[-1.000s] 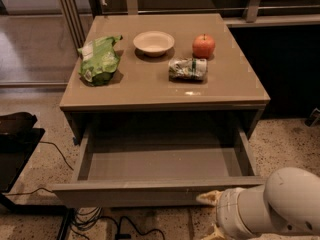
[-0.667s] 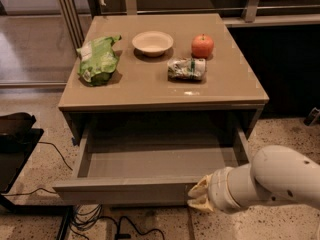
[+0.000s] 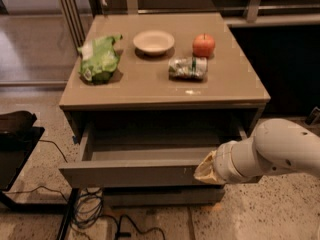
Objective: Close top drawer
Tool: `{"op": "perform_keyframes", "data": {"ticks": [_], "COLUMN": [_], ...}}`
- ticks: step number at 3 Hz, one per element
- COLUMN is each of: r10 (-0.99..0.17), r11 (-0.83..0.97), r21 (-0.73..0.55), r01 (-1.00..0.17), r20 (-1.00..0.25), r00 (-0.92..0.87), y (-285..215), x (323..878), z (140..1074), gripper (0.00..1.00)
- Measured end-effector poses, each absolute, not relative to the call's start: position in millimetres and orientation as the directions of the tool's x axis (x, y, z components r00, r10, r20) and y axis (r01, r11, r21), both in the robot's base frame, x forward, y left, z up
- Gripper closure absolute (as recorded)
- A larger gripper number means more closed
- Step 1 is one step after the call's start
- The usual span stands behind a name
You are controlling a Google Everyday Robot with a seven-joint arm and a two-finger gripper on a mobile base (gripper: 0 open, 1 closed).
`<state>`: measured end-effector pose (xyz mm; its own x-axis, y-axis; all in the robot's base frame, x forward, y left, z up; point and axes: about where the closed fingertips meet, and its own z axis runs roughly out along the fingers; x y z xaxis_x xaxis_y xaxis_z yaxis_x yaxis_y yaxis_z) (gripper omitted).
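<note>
One hand at one open top drawer.

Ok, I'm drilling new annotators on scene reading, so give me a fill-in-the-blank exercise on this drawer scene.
1. The wide grey-brown top drawer stands ____.
2. The robot's claw is at that drawer's ____ panel, near its right end.
3. The round red apple sits to the ____ of the pale round bowl.
4. The crumpled ____ bag lies on the tan cabinet top.
Missing: open; front; right; green.

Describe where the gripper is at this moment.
In the camera view, the gripper is at lower right, at the front of the open top drawer, near its right end.
</note>
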<state>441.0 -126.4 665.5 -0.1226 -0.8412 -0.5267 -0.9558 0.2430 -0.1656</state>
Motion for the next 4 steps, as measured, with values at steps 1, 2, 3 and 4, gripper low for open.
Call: {"op": "perform_keyframes", "data": {"ticks": [1,2,3,4], "r10": [-0.841,-0.841,-0.841,-0.834], "r11": [0.243,0.243,0.243,0.214], "r21": [-0.166,-0.166,-0.166,-0.140], "r01": [-0.956,-0.956,-0.956,-0.967], "r20": [-0.527,-0.527,-0.527,-0.542], "r00": [-0.123,-0.123,-0.123,-0.106], "y": [-126,-126,-126,-115], "x": [441,441,441,446], "z": [666,666,666,663], "gripper": [0.81,0.58,0.35,0.12]}}
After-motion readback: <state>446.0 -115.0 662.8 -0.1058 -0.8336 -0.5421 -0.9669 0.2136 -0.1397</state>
